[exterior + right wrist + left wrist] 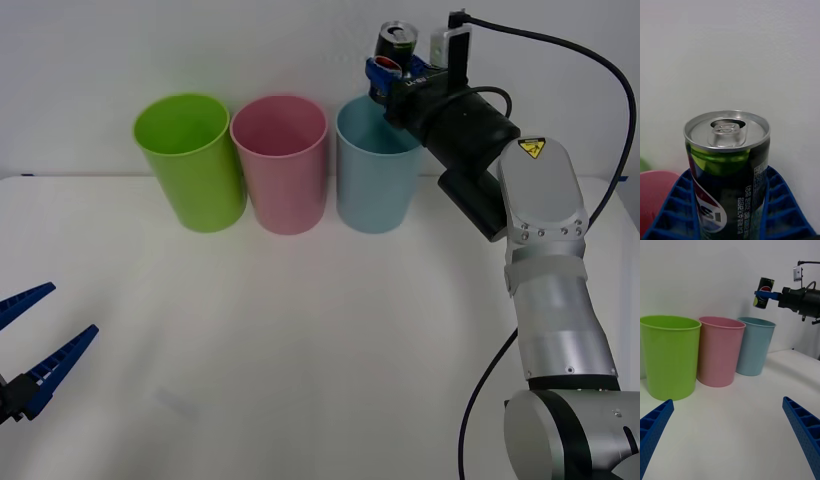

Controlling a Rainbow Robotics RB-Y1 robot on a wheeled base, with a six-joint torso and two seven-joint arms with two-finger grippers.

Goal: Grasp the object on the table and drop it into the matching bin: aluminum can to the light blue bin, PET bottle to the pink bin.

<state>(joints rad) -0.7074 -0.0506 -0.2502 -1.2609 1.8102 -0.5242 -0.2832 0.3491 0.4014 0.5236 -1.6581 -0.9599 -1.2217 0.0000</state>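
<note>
From the front, the right arm is reaching forward and up from the right side, its silver and black links angling toward the back of the white table. The right gripper is hovering over the rim of the light blue bin, its blue ribbed fingers around the aluminum can, which is poking up above them with its silver top showing. The three smooth plastic cups are standing in a row, rims round, walls tapering downward: a lime green cup, the pink bin touching it or just beside it, then the light blue one. The left gripper is sitting low at the left edge, its fingers spread wide and holding nothing.

At the right wrist, the can is standing upright between the two blue ribbed fingers, which are pressing against its dark, glossy sides. Its brushed silver lid and pull tab are facing the camera; a curved slice of pink rim is peeking in beside it.

At the left wrist, the two blue fingers are sitting far apart at the corners. Beyond them the green cup, pink bin and light blue bin are lined up, and the right gripper is holding the can, slightly tilted, in the air above the light blue bin.
</note>
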